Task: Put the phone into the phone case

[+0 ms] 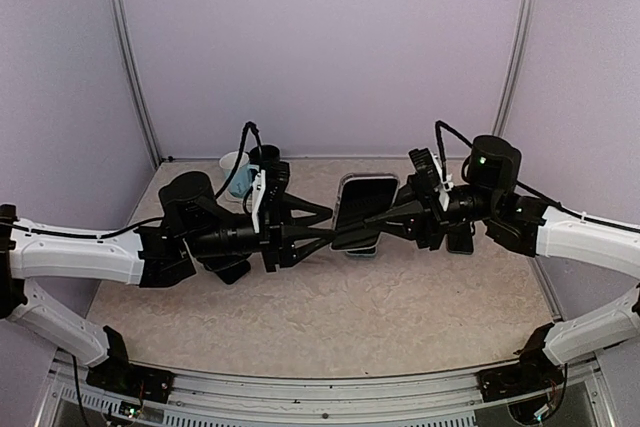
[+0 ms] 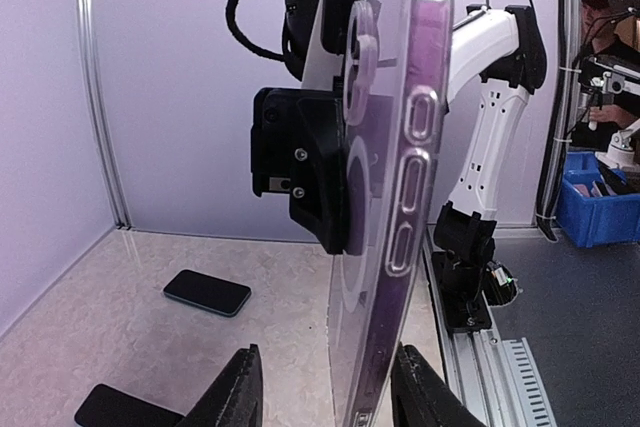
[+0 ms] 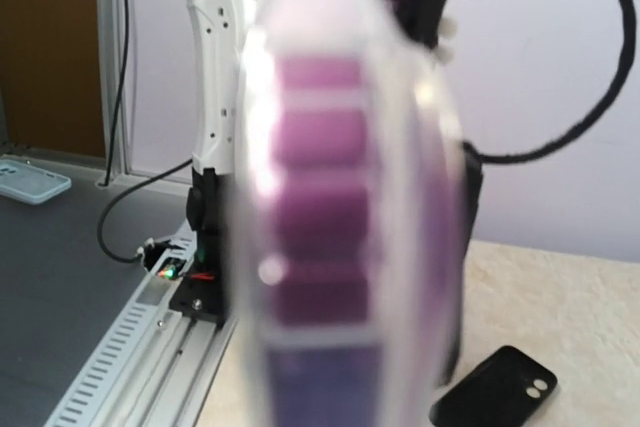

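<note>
The clear, purple-tinted phone case [image 1: 362, 209] hangs in the air above the middle of the desk [image 1: 350, 317], standing on edge between the two arms. The right gripper [image 1: 378, 221] comes in from 3 o'clock with its jaws clamped on the case. Its black finger shows beside the case in the left wrist view, where the phone inside the case blocks the view through it.

The left gripper [image 1: 322, 225] comes in from 9 o'clock. Its jaws stand partly open astride the case's lower edge, with a clear gap on one side, and grip nothing.

The phone [image 2: 207, 292] is in the case; another thing, dark, lies flat on the desk at 8 o'clock from the case in the left wrist view, well apart from it.

A white mug [image 1: 233, 162] stands at the desk's 11 o'clock; its contents cannot be made out. Off the desk, at 3 o'clock in the left wrist view, a blue bin [image 2: 600, 209] holds small items too blurred to name.
</note>
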Available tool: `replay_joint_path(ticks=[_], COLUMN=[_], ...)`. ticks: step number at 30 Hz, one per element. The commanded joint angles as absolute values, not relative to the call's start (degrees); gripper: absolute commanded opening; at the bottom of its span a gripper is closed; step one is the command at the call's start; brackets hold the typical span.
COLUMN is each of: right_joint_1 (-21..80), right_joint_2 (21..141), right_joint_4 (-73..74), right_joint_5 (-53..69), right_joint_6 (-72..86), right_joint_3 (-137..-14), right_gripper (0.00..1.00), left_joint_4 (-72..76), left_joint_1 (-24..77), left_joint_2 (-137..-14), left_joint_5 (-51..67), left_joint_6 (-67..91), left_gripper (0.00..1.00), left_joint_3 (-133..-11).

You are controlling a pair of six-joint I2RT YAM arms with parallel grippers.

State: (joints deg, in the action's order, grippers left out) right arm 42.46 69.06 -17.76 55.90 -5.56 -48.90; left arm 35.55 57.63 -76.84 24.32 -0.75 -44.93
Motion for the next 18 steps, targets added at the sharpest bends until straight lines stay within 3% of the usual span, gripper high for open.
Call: replay_joint_path(ticks=[1, 4, 7, 14, 16, 18], right_joint_1=[42.05, 42.04, 42.09, 42.1, 42.1, 42.07], right_joint_2=[67.32, 67.17, 67.24, 66.65, 66.43, 66.28], right_joint_4=[-22.32, -21.94, -21.82, -21.84, -21.84, -21.86], right_joint_5=[58.34, 57.86, 57.43, 55.62, 55.23, 55.02], right_joint_6=[-3.91, -4.19, -4.21, -4.31, -4.24, -4.22], right_joint_3=[-49.33, -49.39, -49.39, -48.72, -48.53, -48.43], right_gripper=[0.0, 0.0, 0.0, 0.0, 0.0, 0.0], left_joint_4=[37.47, 37.2, 36.86, 34.54, 33.7, 33.87], left_joint_1=[58.73, 59.5, 60.59, 62.69, 62.8, 62.89], left_joint_2=[-78.22, -79.45, -80.27, -81.14, -81.78, -82.49], left_joint_5=[25.12, 24.64, 22.75, 16.12, 16.35, 16.61], left_joint_6=[-2.44, -2.69, -3.1, -4.71, -4.55, -4.44], left_gripper=[0.41, 0.28, 0.0, 0.0, 0.32, 0.38], left_joint_3=[-46.13, -47.06, -47.9, -49.49, -49.78, -49.55])
